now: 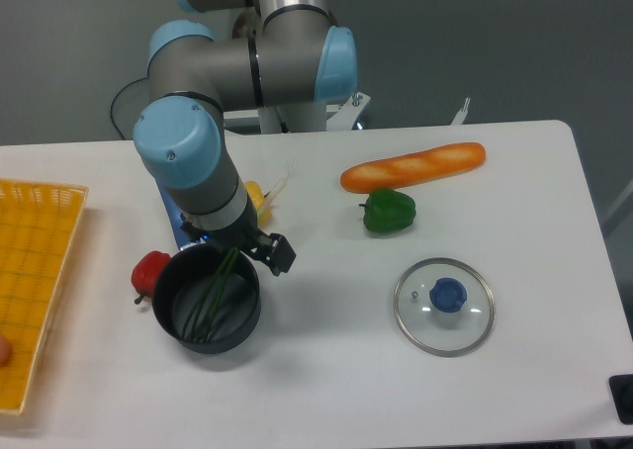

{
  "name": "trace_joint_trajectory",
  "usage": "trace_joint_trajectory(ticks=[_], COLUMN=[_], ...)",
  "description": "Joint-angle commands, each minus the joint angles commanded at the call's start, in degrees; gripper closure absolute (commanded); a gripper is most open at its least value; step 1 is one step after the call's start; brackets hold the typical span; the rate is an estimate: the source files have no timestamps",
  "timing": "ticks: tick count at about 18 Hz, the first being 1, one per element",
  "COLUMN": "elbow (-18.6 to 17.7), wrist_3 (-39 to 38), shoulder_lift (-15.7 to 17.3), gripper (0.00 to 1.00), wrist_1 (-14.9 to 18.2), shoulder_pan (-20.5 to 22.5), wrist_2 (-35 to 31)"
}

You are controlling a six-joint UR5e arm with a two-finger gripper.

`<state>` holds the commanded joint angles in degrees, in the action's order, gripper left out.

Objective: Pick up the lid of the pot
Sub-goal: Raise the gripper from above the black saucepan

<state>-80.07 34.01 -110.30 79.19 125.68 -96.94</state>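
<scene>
Gripper [237, 239] by blk pot [176, 286] in view; tips indistinct, can't tell if open/closed. Clear pot lid [435, 325], blue knob [448, 295] up, on tbl [326, 380], well apart from gripper, R of view.

- pot lid [415, 321] on tabletop [326, 380], right of pot [253, 315]
- bell pepper [390, 212] behind lid
- baguette [415, 168] behind pepper
- crate [30, 291] left of pot

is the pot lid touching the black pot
Apart. The camera view shows white tabletop between the glass lid and the right side of the black pot.
</scene>
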Motion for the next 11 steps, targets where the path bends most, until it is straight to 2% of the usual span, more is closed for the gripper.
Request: trace_joint_trajectory(ticks=[3, 7, 11], elbow=[0.0, -0.44, -1.05], wrist_3=[0.96, 0.53, 0.26], shoulder_lift=[0.0, 1.14, 1.14], gripper=[0.0, 0.0, 0.0], wrist_1=[0.09, -0.09, -3.16], shoulder_pan=[0.17, 2.02, 3.78], wrist_2=[0.26, 4.39, 9.74])
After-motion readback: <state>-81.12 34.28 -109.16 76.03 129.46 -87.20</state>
